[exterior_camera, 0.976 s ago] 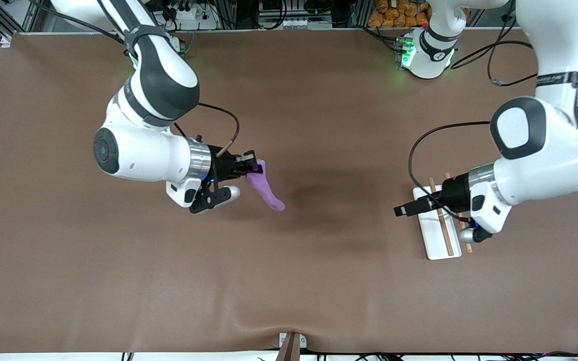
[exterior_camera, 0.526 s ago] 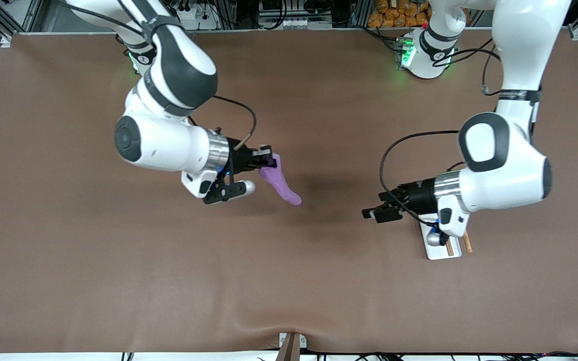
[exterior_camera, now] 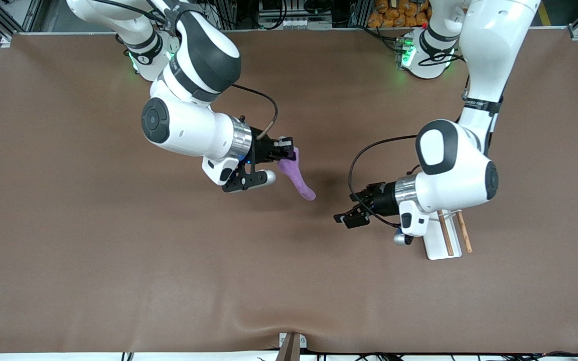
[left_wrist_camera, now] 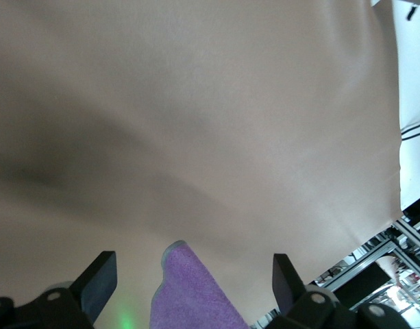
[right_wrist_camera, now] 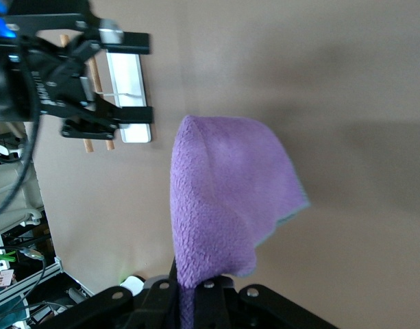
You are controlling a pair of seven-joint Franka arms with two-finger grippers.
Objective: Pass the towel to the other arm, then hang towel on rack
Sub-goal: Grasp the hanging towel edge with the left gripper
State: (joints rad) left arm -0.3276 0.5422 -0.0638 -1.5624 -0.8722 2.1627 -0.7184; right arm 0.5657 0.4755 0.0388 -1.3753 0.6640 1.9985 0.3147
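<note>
Starting nearest the camera, the small white rack with two thin brown wooden rods (exterior_camera: 444, 235) rests on the brown bench (exterior_camera: 118, 260) at my left arm's end. My left jaws (exterior_camera: 345, 216) hover beside it, spread wide and empty, pointing at the towel. My right jaws (exterior_camera: 285, 150) are clamped on the fuzzy purple towel (exterior_camera: 299, 178), which dangles toward them, long axis slanting downward.

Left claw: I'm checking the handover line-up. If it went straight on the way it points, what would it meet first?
Probably the towel hanging from the shut right claw. The open left claw points at it, with nothing between; depth is unclear.
</note>
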